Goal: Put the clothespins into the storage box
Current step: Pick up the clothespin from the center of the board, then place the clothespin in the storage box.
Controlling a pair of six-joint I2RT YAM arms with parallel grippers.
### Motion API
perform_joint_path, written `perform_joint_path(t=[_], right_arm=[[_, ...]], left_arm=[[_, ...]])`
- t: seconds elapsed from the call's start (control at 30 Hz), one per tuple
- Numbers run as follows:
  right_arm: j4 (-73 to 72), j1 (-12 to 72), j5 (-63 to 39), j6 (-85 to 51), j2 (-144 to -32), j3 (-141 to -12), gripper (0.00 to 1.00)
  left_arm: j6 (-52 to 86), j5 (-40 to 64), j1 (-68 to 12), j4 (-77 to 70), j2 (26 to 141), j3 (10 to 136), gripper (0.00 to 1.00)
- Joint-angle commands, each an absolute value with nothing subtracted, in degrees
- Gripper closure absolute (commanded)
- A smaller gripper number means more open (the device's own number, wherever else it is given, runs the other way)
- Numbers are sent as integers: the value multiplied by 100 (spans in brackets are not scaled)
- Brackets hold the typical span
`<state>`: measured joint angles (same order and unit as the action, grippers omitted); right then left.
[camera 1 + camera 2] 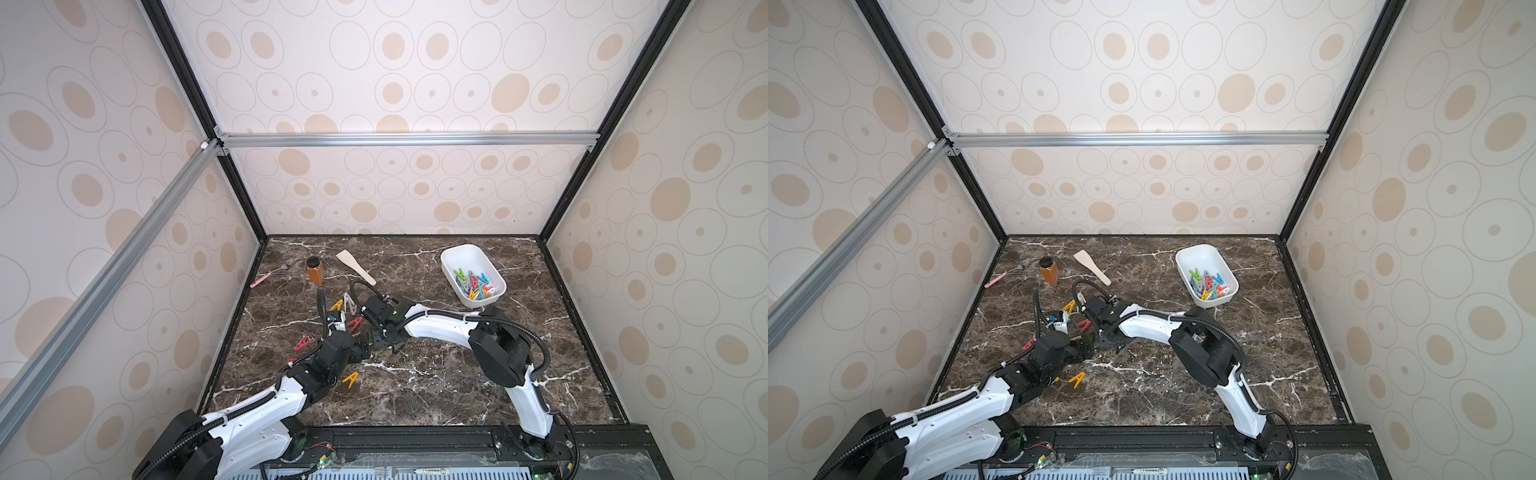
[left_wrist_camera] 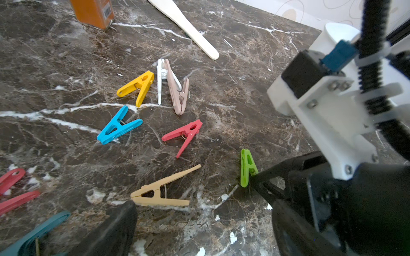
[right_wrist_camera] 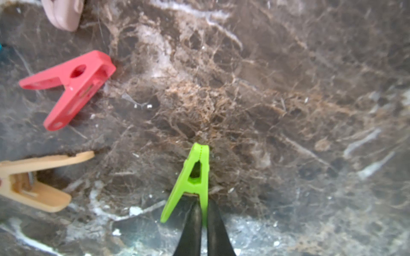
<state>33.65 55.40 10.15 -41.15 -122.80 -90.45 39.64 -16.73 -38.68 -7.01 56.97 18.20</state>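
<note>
Both bent inward, right claw (image 3: 204,212) pinching green clothespin (image 3: 195,177); left claw (image 1: 363,349) spread, low

Black fingers (image 3: 193,228) pinched tight on one leg of a lime-green plastic V-shaped clothespin (image 3: 195,177), nose pointing away from them, over dark brown marble-look tabletop (image 3: 288,110). Apart from it, all to one side: red plastic V-shaped clothespin (image 3: 73,84), tan plastic clothespin (image 3: 33,184) w/ wire spring, & tip of a pale pink peg (image 3: 63,15), cut off by frame edge.
</note>
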Motion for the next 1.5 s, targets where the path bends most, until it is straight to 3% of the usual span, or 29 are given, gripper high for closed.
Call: perform_joint_path(t=[0.0,0.2,0.43,0.7,0.8,0.87,0.97,1.1,1.23,1.47], right_arm=[[3571,5472,1300,-4011,-11759,-8825,95],[3661,4855,1626,-3657,-10600,-8173,97],[3447,3400,1835,-3225,-9635,-7638,98],[3171,2007,1333,-2960,-10154,-7990,98],[3424,1751,1252,-2782,-10589,-8514,87],[3591,1732,1367,-2667,-10701,-8730,77],[3442,1752,1132,-2504,-10484,-8565,71],[3514,2102,1098,-2496,-10230,-8435,69],[3465,3058,1497,-2608,-10265,-8482,69],[3280,4307,1239,-2908,-10852,-8806,68]], left_arm=[[3830,-1560,-3821,-804,5691,1901,7],[3584,-888,-3997,-1186,5963,2220,8],[3244,-866,-4733,-1880,6842,2686,8],[3226,-755,-5235,-2232,7926,3255,8],[3187,-803,-5262,-2260,7994,3307,8],[3140,-915,-5256,-2193,7965,3312,7],[3019,-1053,-5248,-2055,7944,3369,7],[3019,-1133,-5191,-2234,7951,3293,5],[3199,-870,-4968,-2115,7946,3389,5],[3248,-1027,-4474,-687,7801,3819,5]])
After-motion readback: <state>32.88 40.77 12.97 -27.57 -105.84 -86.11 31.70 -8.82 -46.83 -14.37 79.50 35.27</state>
